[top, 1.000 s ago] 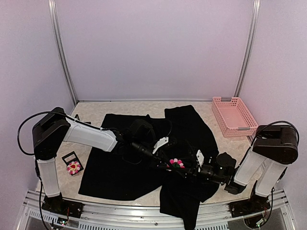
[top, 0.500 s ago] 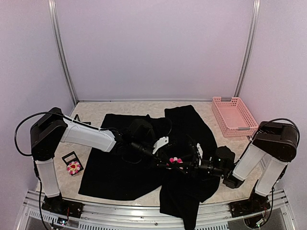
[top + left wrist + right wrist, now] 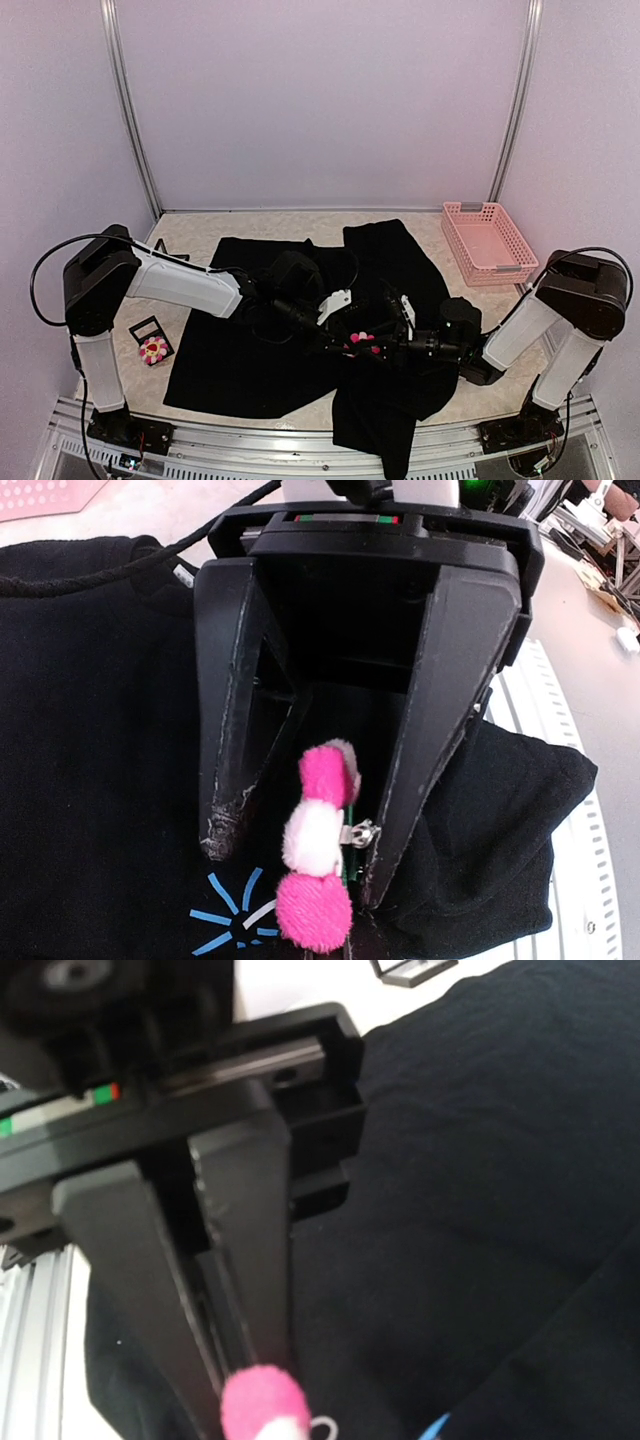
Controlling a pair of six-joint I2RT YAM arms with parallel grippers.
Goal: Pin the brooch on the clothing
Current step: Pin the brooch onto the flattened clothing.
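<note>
The black T-shirt (image 3: 240,350) lies spread and rumpled on the table. Its light-blue starburst mark (image 3: 232,920) shows just below my left gripper. The brooch (image 3: 362,342), with pink and white petals, stands edge-on above the shirt. My right gripper (image 3: 380,347) reaches in from the right, its jaws part open around the brooch. My left gripper (image 3: 296,865) is nearly closed, with its fingers either side of the brooch (image 3: 315,840). The brooch's green back and metal clasp rest against one finger of my right gripper; the other finger stands apart from it.
A second flower brooch (image 3: 153,348) lies on a black card at the left, off the shirt. A pink basket (image 3: 488,240) stands at the back right. The shirt's hem hangs over the near table edge (image 3: 380,440).
My right gripper has moved slightly left. The left arm has barely shifted.
</note>
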